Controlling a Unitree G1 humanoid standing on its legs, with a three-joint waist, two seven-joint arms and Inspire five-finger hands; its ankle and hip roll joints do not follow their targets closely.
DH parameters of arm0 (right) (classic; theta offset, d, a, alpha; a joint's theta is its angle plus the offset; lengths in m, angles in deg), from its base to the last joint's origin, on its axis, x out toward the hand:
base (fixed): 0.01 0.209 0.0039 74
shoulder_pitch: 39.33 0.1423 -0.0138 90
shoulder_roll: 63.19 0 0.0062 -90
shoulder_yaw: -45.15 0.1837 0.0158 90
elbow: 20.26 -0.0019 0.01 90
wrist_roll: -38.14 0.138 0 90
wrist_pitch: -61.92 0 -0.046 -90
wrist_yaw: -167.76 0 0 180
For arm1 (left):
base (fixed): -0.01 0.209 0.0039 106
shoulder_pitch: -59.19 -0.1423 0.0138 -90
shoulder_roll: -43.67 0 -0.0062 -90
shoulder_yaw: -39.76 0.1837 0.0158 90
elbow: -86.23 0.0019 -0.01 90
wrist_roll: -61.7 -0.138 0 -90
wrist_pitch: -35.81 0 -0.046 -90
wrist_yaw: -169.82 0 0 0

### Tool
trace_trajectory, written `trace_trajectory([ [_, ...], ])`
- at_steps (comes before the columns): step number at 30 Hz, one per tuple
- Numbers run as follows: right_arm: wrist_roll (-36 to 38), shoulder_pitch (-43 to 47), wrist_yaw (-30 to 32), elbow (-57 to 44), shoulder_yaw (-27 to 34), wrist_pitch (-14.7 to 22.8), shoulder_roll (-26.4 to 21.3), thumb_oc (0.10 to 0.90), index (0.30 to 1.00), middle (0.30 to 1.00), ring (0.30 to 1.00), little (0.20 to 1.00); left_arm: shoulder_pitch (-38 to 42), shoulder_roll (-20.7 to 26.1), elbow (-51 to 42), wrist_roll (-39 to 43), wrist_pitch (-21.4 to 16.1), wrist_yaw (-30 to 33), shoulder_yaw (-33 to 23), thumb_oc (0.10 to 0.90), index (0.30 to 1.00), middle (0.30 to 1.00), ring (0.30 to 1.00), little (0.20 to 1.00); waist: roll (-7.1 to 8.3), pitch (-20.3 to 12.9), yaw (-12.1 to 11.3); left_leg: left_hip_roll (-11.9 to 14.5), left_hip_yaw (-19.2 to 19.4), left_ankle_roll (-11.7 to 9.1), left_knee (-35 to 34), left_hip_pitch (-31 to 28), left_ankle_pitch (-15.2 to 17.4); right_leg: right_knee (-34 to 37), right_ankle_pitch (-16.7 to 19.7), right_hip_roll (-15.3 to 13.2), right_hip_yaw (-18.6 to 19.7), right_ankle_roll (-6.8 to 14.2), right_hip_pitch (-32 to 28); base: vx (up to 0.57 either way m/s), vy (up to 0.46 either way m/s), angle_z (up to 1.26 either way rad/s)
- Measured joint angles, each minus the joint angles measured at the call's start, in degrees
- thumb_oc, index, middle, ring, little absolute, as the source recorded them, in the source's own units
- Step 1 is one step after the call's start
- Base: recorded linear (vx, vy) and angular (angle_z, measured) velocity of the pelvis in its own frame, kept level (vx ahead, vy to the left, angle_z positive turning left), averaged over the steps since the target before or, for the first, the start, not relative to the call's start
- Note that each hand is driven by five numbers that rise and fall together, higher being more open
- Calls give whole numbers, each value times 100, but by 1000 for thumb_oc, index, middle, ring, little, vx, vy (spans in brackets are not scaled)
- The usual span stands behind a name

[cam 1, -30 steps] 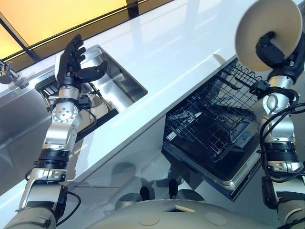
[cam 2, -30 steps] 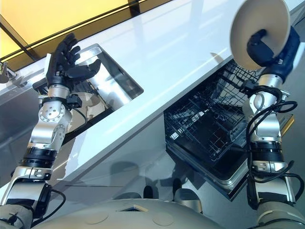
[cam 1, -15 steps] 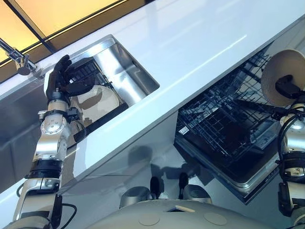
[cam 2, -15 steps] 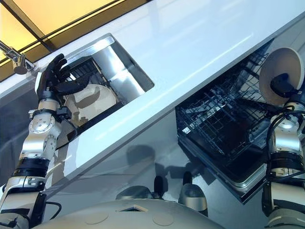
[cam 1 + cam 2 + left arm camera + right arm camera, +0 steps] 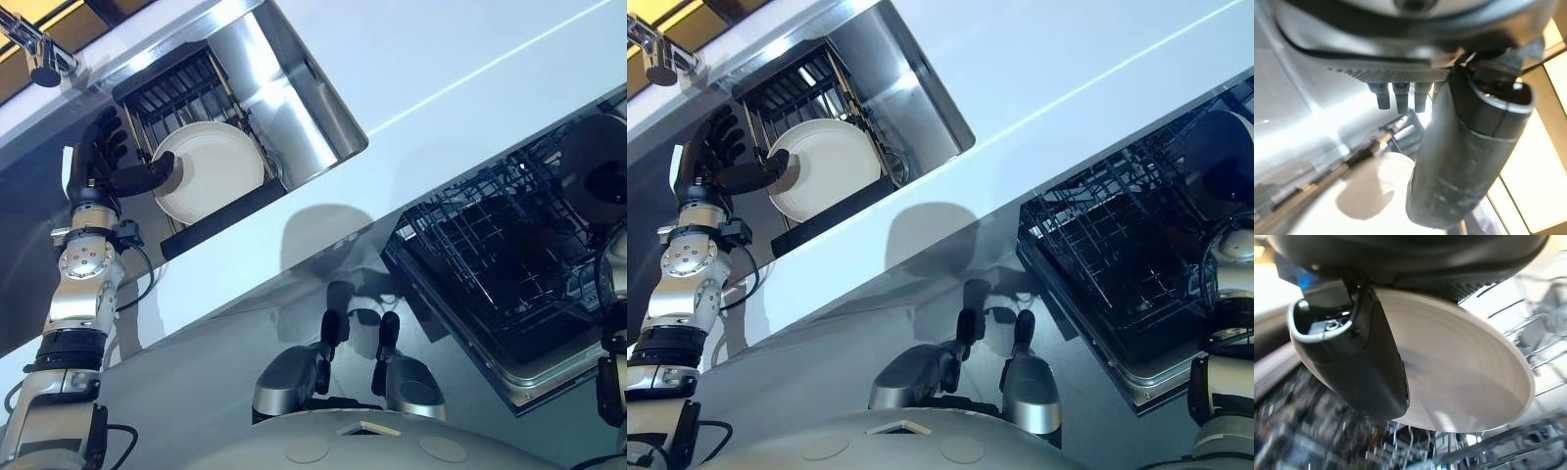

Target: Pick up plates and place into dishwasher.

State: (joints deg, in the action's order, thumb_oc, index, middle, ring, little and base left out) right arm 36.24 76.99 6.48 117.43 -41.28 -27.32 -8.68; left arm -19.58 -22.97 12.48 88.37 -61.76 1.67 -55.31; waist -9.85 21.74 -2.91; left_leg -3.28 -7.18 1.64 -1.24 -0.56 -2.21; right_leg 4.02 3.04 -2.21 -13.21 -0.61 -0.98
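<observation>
we hold one plate (image 5: 1459, 382) pinched in our right hand (image 5: 1366, 367), over the dishwasher rack (image 5: 500, 264); next, slot it between the tines. a second plate (image 5: 211, 168) waits in the sink (image 5: 284, 88), beside our relaxed, unclenched left hand (image 5: 98, 166).

Your left arm rises straight up the left side of the head views, wrist upright, and your left hand (image 5: 96, 168) is spread, its fingers (image 5: 713, 135) relaxed and fanned upward, its thumb (image 5: 1464, 161) stretched out sideways with nothing in its grip. Your right arm comes up along the right edge, only its forearm and wrist showing there, and in its wrist view your right hand (image 5: 1359, 360) pinches a plate (image 5: 1464, 382), the thumb laid flat across the plate's face, its fingers hidden behind.
</observation>
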Motion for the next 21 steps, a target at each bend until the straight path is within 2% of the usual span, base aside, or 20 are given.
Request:
trace_trajectory([
  [1, -75, 67, -8, 3, -3, -58, -12, 100, 300, 300, 300, 200, 0, 12, 0, 37, -22, 20, 0, 800, 900, 900, 900, 900, 3, 28, -1, 1, -9, 0, 3, 17, 0, -19, -7, 0, -5, -3, 21, -66, -11, 4],
  [2, -202, 312, -84, 63, -31, -225, -78, 657, 778, 778, 778, 757, 8, 90, 0, 46, -23, 36, 0, 800, 900, 900, 900, 900, 23, 74, -11, 1, -12, -5, 29, 100, -4, -54, -9, -3, -6, -4, 109, -69, -13, 4],
  [3, -247, 465, -156, 131, -78, -336, -154, 800, 900, 900, 900, 900, 49, 123, 1, 51, -23, 36, 0, 800, 900, 900, 900, 900, 34, 139, -18, 0, -16, -6, 65, 138, -4, -95, -9, -7, -5, -4, 140, -66, -14, 4],
  [6, -399, 674, -287, 228, -183, -701, -201, 800, 900, 900, 900, 900, 132, 210, -14, 74, -46, 38, 0, 800, 900, 900, 900, 900, 106, 194, -63, 6, -27, -10, 112, 214, -1, -252, -87, -12, -4, -21, 262, -73, -28, 4],
  [12, -419, 776, -490, 475, -462, -1093, -81, 800, 900, 900, 900, 900, 337, 351, -150, 83, -60, 119, 9, 800, 900, 900, 900, 900, 265, 318, -158, 8, -30, -32, 260, 350, 4, -596, -203, -23, 11, -54, 478, -42, -19, 1],
  [21, -400, 641, -477, 338, -453, -1038, 26, 800, 900, 900, 900, 900, 339, 370, -167, 78, -70, 167, 5, 800, 900, 900, 900, 900, 276, 350, -156, 8, -12, -34, 292, 303, 1, -654, -201, -38, 37, -55, 445, -20, 31, -1],
])
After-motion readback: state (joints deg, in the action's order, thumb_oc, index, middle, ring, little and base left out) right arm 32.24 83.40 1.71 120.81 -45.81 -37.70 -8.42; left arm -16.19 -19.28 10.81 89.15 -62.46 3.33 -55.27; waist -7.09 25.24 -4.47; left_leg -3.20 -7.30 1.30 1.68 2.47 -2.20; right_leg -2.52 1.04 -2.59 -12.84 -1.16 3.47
